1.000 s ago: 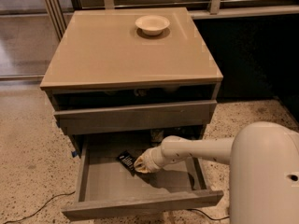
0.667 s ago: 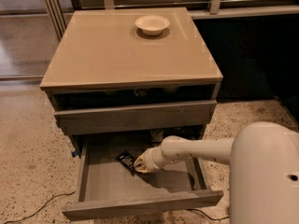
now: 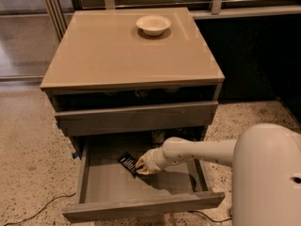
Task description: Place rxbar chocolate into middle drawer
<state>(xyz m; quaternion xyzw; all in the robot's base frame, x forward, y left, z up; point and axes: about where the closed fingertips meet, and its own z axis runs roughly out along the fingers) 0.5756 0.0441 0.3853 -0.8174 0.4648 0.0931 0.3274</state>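
The middle drawer (image 3: pixel 111 186) of the tan-topped cabinet (image 3: pixel 117 55) stands pulled out, its grey floor open to view. The robot's white arm (image 3: pixel 200 151) reaches in from the right, over the drawer's right wall, and ends at the hand (image 3: pixel 140 165), which sits low inside the drawer, near the middle of its floor.

The rxbar chocolate (image 3: pixel 127 162), a small black wrapper with white lettering, lies just left of the hand, touching its tip, inside the drawer towards the back. It sits at an angle to the drawer's walls. Whether the hand grips the bar or has let go, I cannot tell.

Above the open drawer, a grey drawer front (image 3: pixel 136 117) is closed. A round cream bowl (image 3: pixel 153 24) stands on the worktop near its back edge. A thin dark cable (image 3: pixel 41 209) runs across the speckled floor (image 3: pixel 28 145) at lower left.
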